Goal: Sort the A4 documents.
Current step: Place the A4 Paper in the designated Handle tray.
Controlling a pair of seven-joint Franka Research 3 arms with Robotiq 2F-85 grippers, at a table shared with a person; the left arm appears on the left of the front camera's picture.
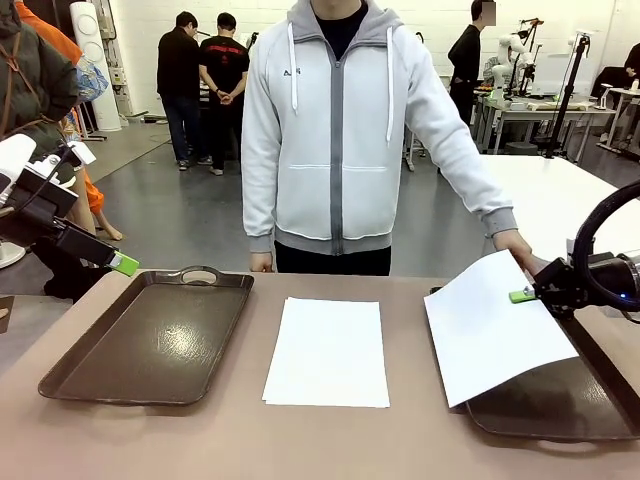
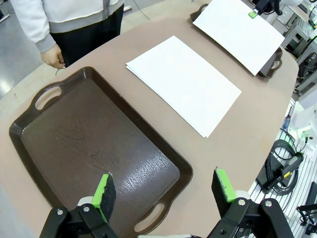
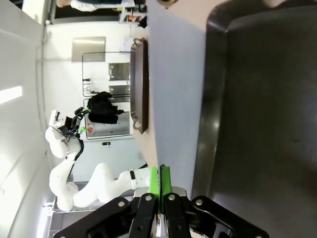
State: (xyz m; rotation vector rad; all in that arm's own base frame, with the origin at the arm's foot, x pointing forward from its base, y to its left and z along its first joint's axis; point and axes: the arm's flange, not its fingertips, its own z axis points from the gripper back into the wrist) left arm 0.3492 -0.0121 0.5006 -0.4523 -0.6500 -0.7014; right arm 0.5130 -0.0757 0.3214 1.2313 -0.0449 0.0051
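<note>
Front view: the right hand [image 1: 522,295] pinches the edge of one A4 sheet [image 1: 495,325], held tilted over the right tray [image 1: 560,415] and not yet laid flat; the stack of A4 documents [image 1: 327,352] lies on the desk [image 1: 300,440], well to this hand's left.

Left wrist view: the left hand [image 2: 166,191] is spread above the left tray [image 2: 94,148], which holds nothing; the stack lies beyond its fingertips.

Right wrist view: the pads [image 3: 165,174] are pressed together on the sheet's edge, with the right tray beside them; sorting appears barely begun.
</note>
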